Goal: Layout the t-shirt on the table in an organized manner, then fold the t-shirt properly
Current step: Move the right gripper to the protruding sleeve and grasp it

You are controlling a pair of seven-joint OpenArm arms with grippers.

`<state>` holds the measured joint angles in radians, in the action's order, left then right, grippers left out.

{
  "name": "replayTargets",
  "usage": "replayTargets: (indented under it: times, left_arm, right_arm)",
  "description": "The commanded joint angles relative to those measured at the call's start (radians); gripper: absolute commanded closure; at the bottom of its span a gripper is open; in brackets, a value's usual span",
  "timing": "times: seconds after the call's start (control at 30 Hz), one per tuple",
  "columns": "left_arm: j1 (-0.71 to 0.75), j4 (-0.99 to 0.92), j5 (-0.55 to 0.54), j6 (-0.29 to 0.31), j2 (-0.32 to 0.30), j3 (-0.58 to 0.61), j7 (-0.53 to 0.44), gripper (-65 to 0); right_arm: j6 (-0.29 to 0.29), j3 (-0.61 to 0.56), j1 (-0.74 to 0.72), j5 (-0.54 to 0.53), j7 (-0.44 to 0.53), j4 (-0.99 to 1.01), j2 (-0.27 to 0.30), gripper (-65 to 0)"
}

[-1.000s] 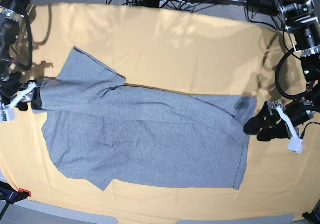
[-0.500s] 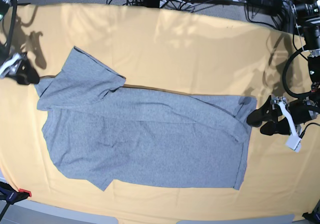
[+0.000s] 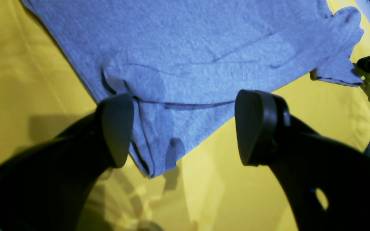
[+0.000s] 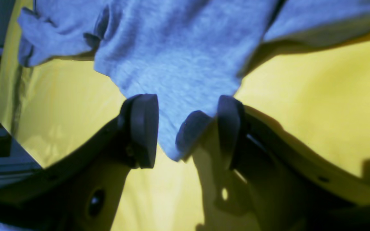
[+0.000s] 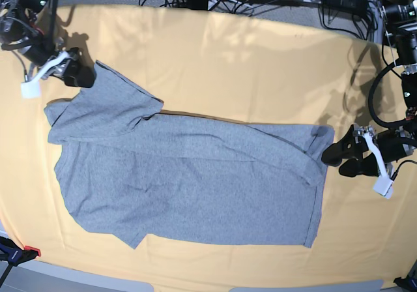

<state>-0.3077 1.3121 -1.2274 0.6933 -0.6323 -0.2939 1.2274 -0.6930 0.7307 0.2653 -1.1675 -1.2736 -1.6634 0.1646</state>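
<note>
Base view: right gripper [image 5: 77, 72] at t-shirt [image 5: 195, 175] sleeve tip, upper-left of shirt; wrist view shows jaws apart, cloth point between them, unpinched. T-shirt flat, mid-table [image 5: 260, 64], sleeve sticking out from body, hem corner doubled. Left gripper [image 5: 345, 158] just right of hem, jaws wide apart, empty. Risk: closing on sleeve tip catches table cloth too; pull drags whole shirt, adds wrinkles.

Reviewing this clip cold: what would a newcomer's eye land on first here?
The grey t-shirt dominates, spread lengthwise across the middle of the pale yellow-orange table, with its far sleeve sticking out from the body. Next come the two black grippers at its ends: the left gripper with jaws open at the hem corner, and the right gripper at the far sleeve's tip.
</note>
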Motion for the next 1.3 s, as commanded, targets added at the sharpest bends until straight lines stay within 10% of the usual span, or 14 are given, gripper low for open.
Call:
replayTargets:
  times: [0.0,0.37,0.53,0.93,1.27]
  left_arm:
    - [-0.023,0.014,-0.028,0.005,-0.022,-0.007,-0.022,-49.4]
    - [-0.022,0.014,-0.028,0.005,-0.022,-0.008,-0.021,-49.4]
    - [-0.022,0.014,-0.033,0.005,-0.022,-0.008,-0.022,-49.4]
    - [-0.022,0.014,-0.056,0.005,-0.022,-0.008,-0.018,-49.4]
    - [-0.023,0.014,-0.065,0.005,-0.022,-0.008,-0.015,-49.4]
  right_arm:
    - [0.001,-0.011,-0.008,-0.002,0.03,-0.017,0.009,-34.5]
    - [0.025,-0.108,-0.008,0.198,0.118,-0.016,-0.023,-33.9]
    - [-0.005,-0.108,-0.014,0.197,0.115,-0.017,-0.021,0.0]
    - [-0.005,-0.113,-0.073,0.118,0.145,-0.289,0.055,0.0]
    - [-0.005,-0.356,-0.348,0.443,0.295,-0.146,0.077,0.0]
